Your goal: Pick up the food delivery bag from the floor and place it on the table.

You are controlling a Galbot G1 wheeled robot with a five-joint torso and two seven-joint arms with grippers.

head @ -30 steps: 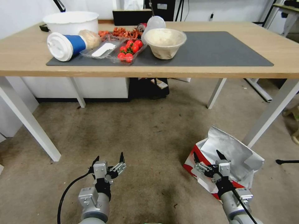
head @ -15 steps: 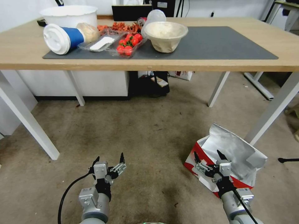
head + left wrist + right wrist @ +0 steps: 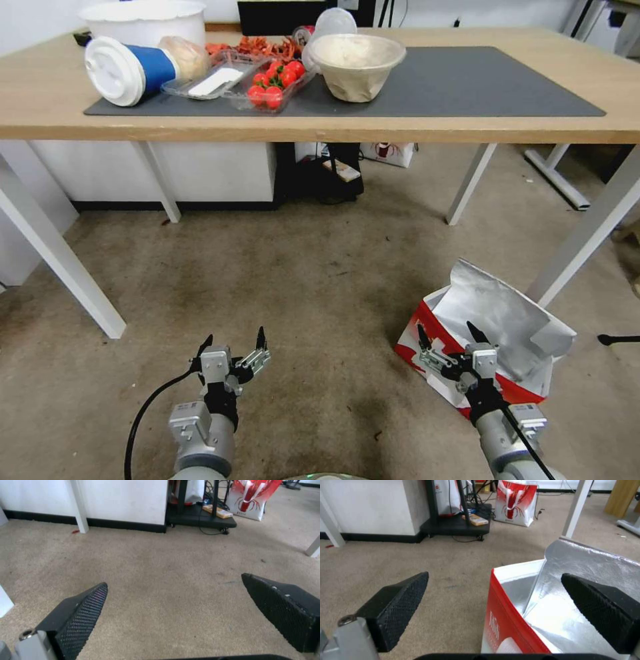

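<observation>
The left gripper [image 3: 231, 347] hangs idle over bare floor [image 3: 313, 280], jaws spread and empty. The right gripper [image 3: 448, 337] hovers jaws apart over the near red edge of the food delivery bag [image 3: 497, 320], apparently lining up to grasp that rim. The bag stands open on the floor beside the table [image 3: 467, 127] leg below its right front corner, awaiting lifting.

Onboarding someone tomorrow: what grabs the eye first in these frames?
The red-and-white food delivery bag with its foil lining gaping open, on the floor by a table leg, the open right gripper poised at its near edge. Then the table, its left end crowded with food containers.
</observation>
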